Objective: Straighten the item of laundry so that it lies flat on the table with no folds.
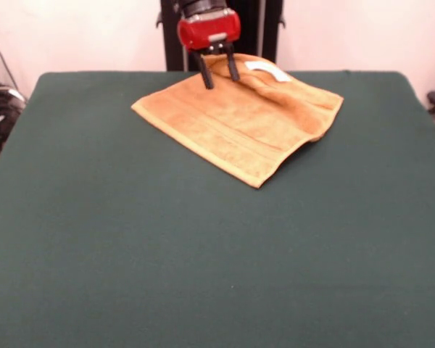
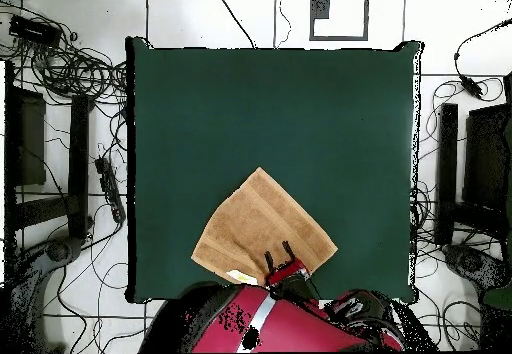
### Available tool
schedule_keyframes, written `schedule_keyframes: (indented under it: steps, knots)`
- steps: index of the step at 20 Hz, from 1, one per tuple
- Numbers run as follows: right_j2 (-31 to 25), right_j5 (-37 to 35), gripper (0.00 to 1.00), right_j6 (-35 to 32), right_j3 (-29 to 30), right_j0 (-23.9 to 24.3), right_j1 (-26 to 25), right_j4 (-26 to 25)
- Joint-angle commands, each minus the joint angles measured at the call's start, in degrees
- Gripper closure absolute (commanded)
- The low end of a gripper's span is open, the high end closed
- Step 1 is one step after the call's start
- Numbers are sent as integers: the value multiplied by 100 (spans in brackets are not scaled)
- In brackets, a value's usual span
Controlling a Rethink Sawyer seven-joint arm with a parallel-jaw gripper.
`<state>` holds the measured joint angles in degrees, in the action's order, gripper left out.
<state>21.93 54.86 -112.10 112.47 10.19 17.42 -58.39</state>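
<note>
The orange-tan towel [image 1: 239, 119] lies on the dark green table [image 1: 203, 254] near its far edge, turned like a diamond. Its right side is wavy and slightly raised, and its far edge with the white tag [image 1: 268, 70] is rumpled and raised. In the overhead view the towel [image 2: 262, 232] lies close to the table's [image 2: 270, 110] bottom edge by the robot's base. My gripper [image 1: 219, 75] hangs over the towel's far corner with its two black fingers spread, their tips above the cloth. It also shows in the overhead view [image 2: 278, 255]. It is open and grips nothing.
The robot's black pedestal [image 1: 175, 36] stands behind the table's far edge. Cables and dark equipment [image 2: 60, 170] lie on the floor at both sides of the table.
</note>
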Motion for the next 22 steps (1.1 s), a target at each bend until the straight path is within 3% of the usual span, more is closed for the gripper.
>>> schedule_keyframes:
  steps: [1,14,15,22]
  knots:
    - [-947,275,0,-52,-773,41,-365,649]
    - [-872,259,0,149,-904,-51,-510,833]
    - [-839,282,100,186,-898,-75,-512,867]
    - [-764,480,100,396,-889,-98,-596,1038]
